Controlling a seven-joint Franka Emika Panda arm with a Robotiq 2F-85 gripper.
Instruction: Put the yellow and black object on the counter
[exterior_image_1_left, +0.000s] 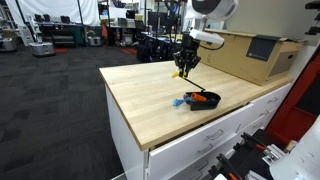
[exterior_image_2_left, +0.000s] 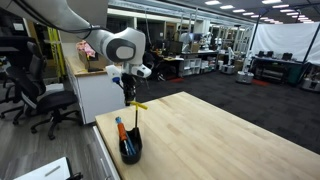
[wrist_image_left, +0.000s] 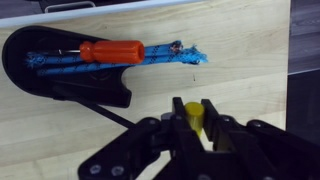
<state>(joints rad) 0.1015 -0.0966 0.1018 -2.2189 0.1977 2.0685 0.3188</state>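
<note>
**Holding the yellow and black piece above the counter**

Clamping the black two-finger gripper (wrist_image_left: 193, 108) tight on the small slender yellow and black object (wrist_image_left: 191, 114), with the yellow part pinched between the fingers in the wrist view. Carrying that object (exterior_image_1_left: 180, 73) in the air over the large light-wood butcher-block counter (exterior_image_1_left: 145, 95), clear of the wood in both exterior views. Trailing the thin black stick-like part downward in an exterior view (exterior_image_2_left: 136, 118), toward the round black bowl (exterior_image_2_left: 131, 152); not possible to tell whether touching it. Hovering just beside and above that bowl (exterior_image_1_left: 203, 104), close to the counter's front edge. Showing, inside the bowl, an orange-handled item (wrist_image_left: 112, 51) lying across a blue item (wrist_image_left: 170, 56). Standing well apart at the back, a brown cardboard box (exterior_image_1_left: 240, 55).
</note>
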